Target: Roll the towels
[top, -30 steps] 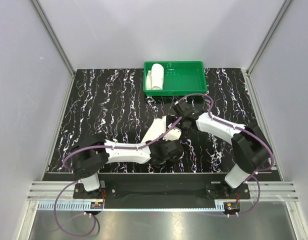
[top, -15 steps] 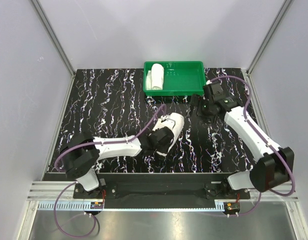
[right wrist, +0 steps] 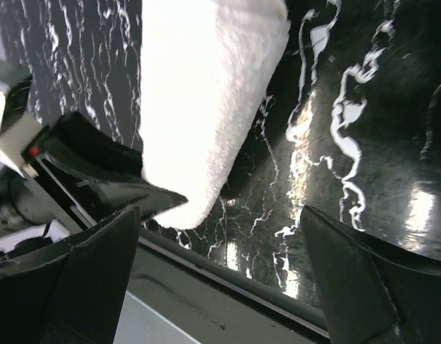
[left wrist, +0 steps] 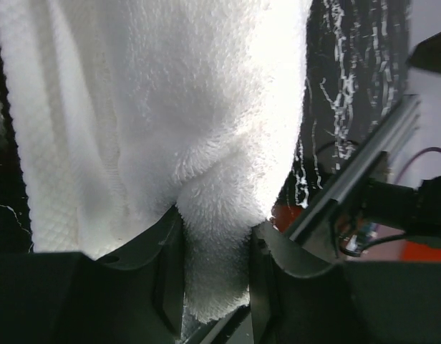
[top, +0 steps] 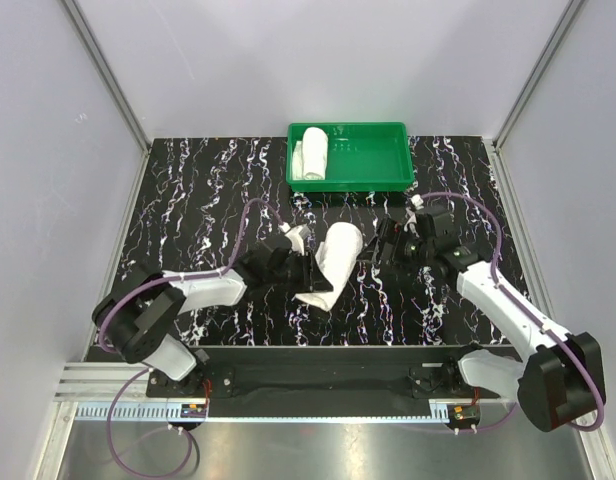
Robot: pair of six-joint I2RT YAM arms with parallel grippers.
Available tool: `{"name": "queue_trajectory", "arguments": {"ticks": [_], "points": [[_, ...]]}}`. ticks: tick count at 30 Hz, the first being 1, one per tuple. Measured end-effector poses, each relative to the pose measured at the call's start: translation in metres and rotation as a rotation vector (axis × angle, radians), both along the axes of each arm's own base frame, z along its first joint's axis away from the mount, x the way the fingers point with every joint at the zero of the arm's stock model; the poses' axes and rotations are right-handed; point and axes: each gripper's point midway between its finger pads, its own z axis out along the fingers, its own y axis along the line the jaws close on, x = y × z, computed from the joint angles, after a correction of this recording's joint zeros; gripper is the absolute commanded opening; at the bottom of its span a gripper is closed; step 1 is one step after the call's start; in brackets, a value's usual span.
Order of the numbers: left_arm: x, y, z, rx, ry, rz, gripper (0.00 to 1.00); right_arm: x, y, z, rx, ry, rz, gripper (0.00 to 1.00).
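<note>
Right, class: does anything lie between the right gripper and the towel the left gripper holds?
Nothing visible does: only bare table separates the open right gripper from the towel pinched in the left gripper.

White terry towel (top: 313,153): rolled, lying in left end of green tray (top: 373,180). Second towel (top: 330,262): loosely rolled, diagonal on table (top: 208,200) centre.

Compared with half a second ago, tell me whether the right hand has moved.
Yes. The right hand has pulled back from the near right corner of the green tray toward the towel.
</note>
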Motion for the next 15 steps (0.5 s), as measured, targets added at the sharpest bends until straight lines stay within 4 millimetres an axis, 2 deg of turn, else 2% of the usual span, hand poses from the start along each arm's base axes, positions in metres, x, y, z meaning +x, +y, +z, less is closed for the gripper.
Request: {"name": "queue_trajectory", "arguments": {"ticks": [4,7,15], "points": [[0.003,0.006,-0.001,-0.119,0.074,0.010,0.22,-0.008,0.014,-0.023,0.112,0.026,0.016,1.00],[0.005,0.008,0.000,-0.176,0.113,0.005,0.23,-0.007,0.024,-0.034,0.184,0.028,0.021,1.00],[0.004,0.004,-0.003,-0.249,0.160,-0.057,0.24,0.018,0.045,-0.049,0.300,-0.020,0.023,1.00]]}}
